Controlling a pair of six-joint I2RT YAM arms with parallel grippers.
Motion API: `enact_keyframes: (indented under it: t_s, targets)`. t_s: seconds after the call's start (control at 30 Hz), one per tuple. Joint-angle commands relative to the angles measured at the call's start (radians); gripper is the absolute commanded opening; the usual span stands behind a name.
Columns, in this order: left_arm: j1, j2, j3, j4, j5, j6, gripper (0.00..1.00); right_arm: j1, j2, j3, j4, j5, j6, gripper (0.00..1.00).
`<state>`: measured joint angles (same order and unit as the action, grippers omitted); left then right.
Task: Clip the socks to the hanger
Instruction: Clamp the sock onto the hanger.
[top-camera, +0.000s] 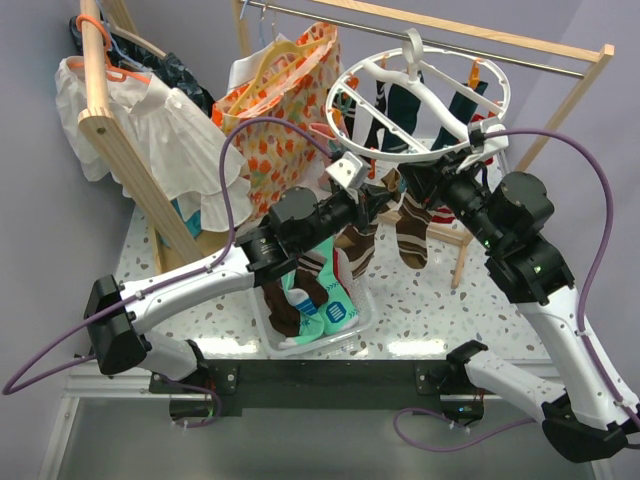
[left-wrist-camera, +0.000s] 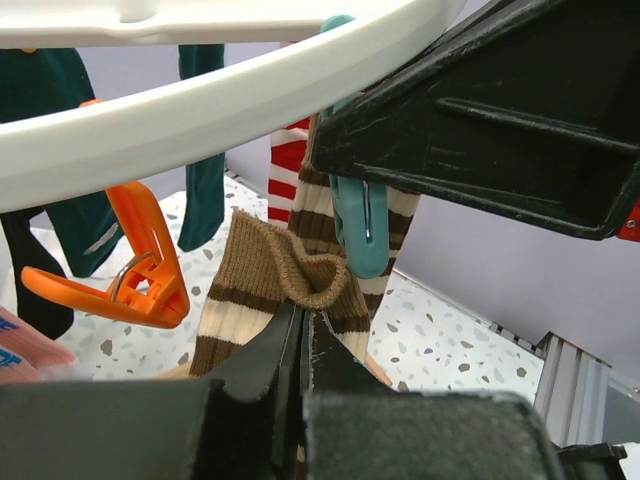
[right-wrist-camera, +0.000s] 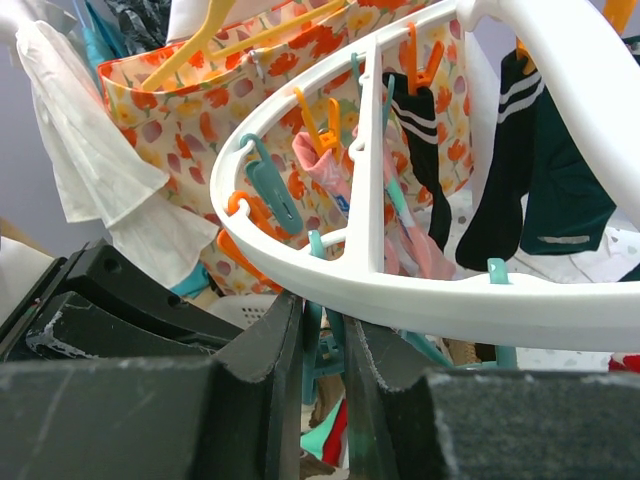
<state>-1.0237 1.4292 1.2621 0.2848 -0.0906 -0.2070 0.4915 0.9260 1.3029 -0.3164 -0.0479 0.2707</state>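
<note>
The white round hanger (top-camera: 345, 80) hangs from the metal rod with dark socks (right-wrist-camera: 545, 190) clipped on it. My left gripper (left-wrist-camera: 305, 312) is shut on the cuff of a brown sock with cream stripes (left-wrist-camera: 290, 270), held up just under the ring (left-wrist-camera: 200, 110) beside a teal clip (left-wrist-camera: 360, 225). My right gripper (right-wrist-camera: 325, 310) sits under the ring's rim (right-wrist-camera: 400, 290), its fingers pressed on that teal clip's handles (right-wrist-camera: 318, 345). From the top, both grippers meet below the ring's near edge: left (top-camera: 385, 195), right (top-camera: 425, 175). Brown socks (top-camera: 412, 235) dangle there.
A white basket (top-camera: 365, 315) near the arm bases holds brown and teal socks (top-camera: 335, 310). An empty orange clip (left-wrist-camera: 140, 270) hangs left of the held sock. A floral bag (top-camera: 290, 110) and a white shirt (top-camera: 170, 140) hang behind on the left; the wooden frame leg (top-camera: 462, 255) stands right.
</note>
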Motion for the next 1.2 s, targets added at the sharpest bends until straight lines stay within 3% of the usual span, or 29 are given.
enact_keyframes:
  t_s: [0.0,0.47,1.17]
  targets:
    - [-0.009,-0.003,0.01,0.096,0.029,0.006,0.0,0.002,-0.019,0.006,0.036,-0.017,0.018,0.1]
    - [-0.059,0.008,-0.058,0.212,-0.003,0.112,0.0,0.002,-0.035,-0.027,0.068,0.043,0.053,0.1]
    - [-0.125,0.03,-0.027,0.231,-0.132,0.254,0.0,0.002,-0.05,-0.068,0.095,0.109,0.09,0.11]
